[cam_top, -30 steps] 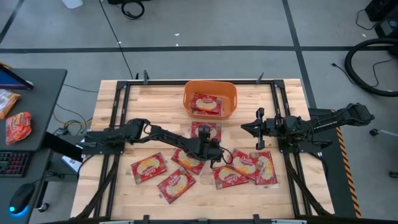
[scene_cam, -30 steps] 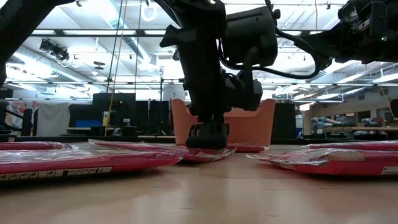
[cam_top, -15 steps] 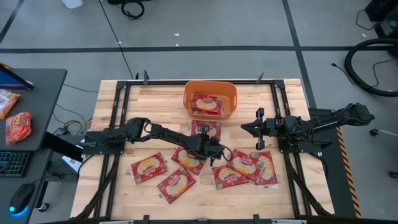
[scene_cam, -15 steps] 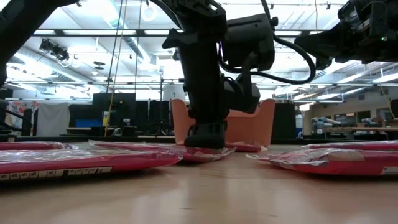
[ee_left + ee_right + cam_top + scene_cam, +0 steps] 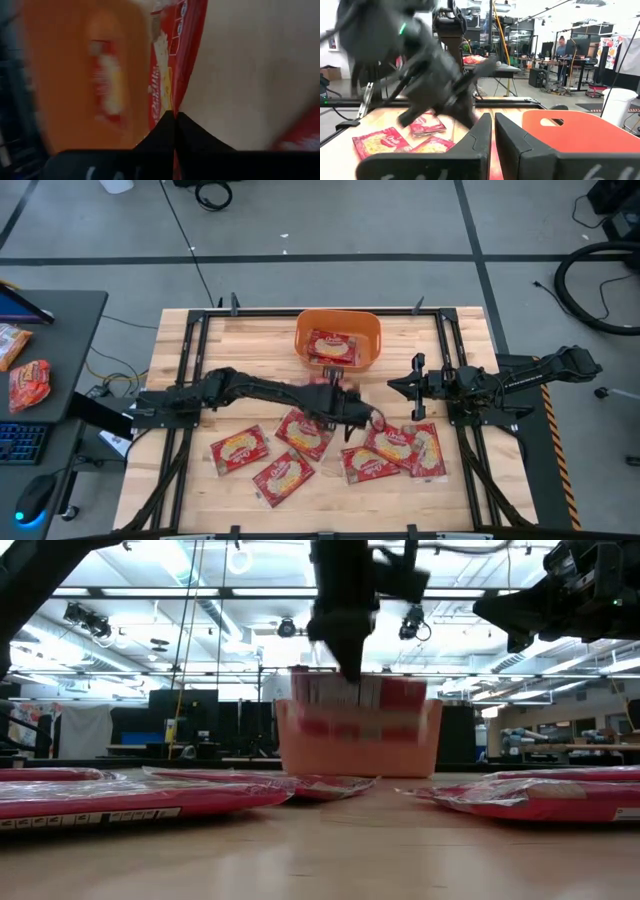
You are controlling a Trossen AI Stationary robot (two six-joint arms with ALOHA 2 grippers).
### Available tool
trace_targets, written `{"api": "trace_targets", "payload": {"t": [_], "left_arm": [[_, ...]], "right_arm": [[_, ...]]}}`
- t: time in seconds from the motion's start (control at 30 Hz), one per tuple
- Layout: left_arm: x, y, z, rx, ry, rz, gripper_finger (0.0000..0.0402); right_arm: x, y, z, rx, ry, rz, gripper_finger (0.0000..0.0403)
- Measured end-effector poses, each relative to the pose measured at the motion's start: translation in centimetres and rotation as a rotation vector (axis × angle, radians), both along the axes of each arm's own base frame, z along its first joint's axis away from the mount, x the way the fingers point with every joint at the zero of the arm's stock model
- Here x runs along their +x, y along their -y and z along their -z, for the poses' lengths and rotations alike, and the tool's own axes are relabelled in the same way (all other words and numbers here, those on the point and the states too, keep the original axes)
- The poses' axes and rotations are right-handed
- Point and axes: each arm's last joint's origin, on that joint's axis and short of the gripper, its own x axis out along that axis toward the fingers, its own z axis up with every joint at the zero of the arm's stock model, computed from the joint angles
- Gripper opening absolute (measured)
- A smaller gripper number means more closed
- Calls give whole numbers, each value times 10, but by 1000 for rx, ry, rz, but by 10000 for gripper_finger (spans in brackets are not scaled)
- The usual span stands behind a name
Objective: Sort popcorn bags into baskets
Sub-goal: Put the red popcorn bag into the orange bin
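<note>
Now: your left end effector (image 5: 175, 114) is clamped on a popcorn bag (image 5: 170, 65), just short of the orange basket (image 5: 338, 323).
Carry it fully past the basket rim before releasing; right end effector (image 5: 493, 117), pinched empty, waits beside the basket.

Left arm is extended from the table's 9 o'clock edge toward centre, low and nearly straight in the high view. Left gripper (image 5: 335, 380) is raised above the tabletop, fingers (image 5: 165, 131) pressed together on a popcorn bag (image 5: 172, 65). Right arm is folded at the 3 o'clock side. Right gripper (image 5: 395, 385) is pointed toward 9 o'clock, its fingers (image 5: 482, 135) nearly closed, nothing held.
</note>
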Motion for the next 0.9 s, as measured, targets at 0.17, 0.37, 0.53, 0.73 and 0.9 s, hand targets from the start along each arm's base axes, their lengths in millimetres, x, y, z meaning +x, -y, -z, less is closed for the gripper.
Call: {"api": "trace_targets", "payload": {"t": [0.17, 0.37, 0.53, 0.73, 0.9], "left_arm": [[1, -20, -31, 76, 30, -7, 2], [3, -72, -39, 125, 11, -53, 2], [10, -124, -38, 97, 66, -105, 2], [14, -181, -32, -41, 181, -151, 37], [9, -187, -20, -90, 118, -201, 137]], "right_arm": [[0, 0, 0, 0, -2, 0, 27], [0, 0, 0, -1, -4, 0, 27], [0, 0, 0, -2, -5, 0, 27], [0, 0, 1, -14, -13, 2, 27], [0, 0, 2, -22, -26, 3, 27]]}}
